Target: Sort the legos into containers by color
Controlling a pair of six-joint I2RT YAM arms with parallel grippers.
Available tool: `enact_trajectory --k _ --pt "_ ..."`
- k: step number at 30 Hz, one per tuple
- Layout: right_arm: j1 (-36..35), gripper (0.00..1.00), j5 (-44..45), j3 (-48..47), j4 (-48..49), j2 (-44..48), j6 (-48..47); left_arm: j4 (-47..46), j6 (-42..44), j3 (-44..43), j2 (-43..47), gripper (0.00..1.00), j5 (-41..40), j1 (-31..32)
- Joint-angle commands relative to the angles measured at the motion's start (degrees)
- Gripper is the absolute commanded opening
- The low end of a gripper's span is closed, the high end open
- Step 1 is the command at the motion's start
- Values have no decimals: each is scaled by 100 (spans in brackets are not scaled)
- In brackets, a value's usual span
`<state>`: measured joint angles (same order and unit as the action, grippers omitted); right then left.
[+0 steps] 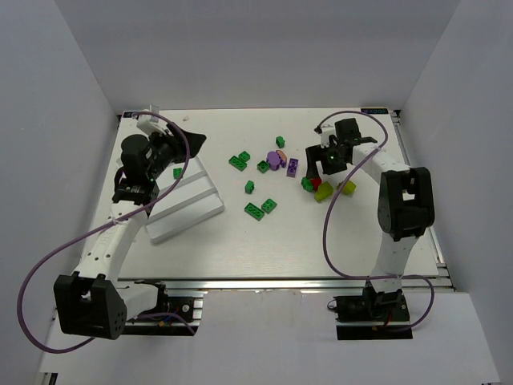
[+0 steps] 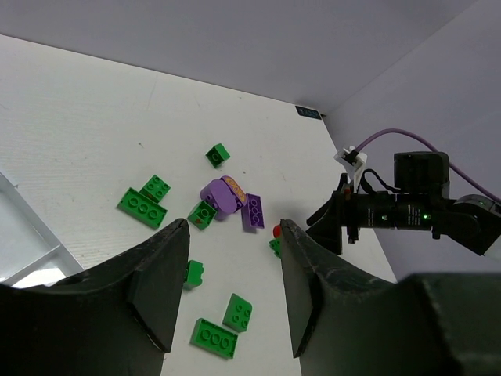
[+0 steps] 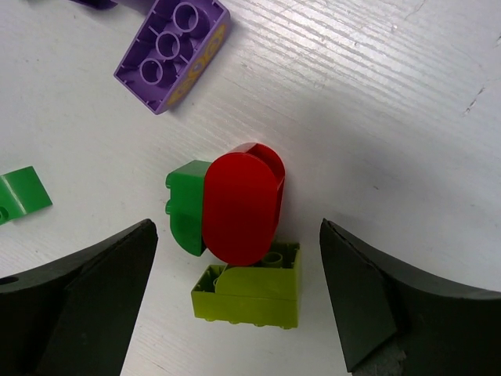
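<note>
White table (image 1: pixel 337 241), scattered legos (image 1: pixel 254 211)

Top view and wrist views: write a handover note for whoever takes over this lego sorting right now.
Left end effector: open, empty, by the far end of the tray.
Right end effector: wide open, empty, above the red brick, which touches a dark green brick and a yellow-green brick.
Done: at most one green piece, which seems to sit in the tray.
Left: the green bricks and purple bricks mid-table, plus the red cluster, lie unsorted.
</note>
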<state>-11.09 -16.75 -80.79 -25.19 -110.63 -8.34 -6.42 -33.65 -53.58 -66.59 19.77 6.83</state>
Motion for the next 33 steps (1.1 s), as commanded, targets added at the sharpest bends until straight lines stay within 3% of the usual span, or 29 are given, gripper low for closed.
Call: enact_trajectory --k 1,5,14,21,27,28,31,33 --pt "-24 89 -223 -94 76 24 -71 -114 43 50 32 60 115 -15" --pt "-209 89 -171 -129 5 -73 -177 -123 34 50 23 60 132 -15" --pt "-543 89 839 -130 102 -372 -239 -149 8 58 -21 60 168 -15" --pt "-692 79 1368 -103 120 -459 -353 -193 -36 85 -74 60 220 -24" --pt "-719 37 1061 -112 5 -267 -563 -395 -361 120 -407 61 641 2" --pt "-710 24 947 -103 -3 -197 -607 -465 -483 129 -564 61 729 20" --pt "-710 3 166 -42 -108 181 -940 -562 -625 102 -794 61 1054 213" --pt "-728 0 -762 37 -232 618 -1448 -519 -617 50 -1013 63 1247 485"
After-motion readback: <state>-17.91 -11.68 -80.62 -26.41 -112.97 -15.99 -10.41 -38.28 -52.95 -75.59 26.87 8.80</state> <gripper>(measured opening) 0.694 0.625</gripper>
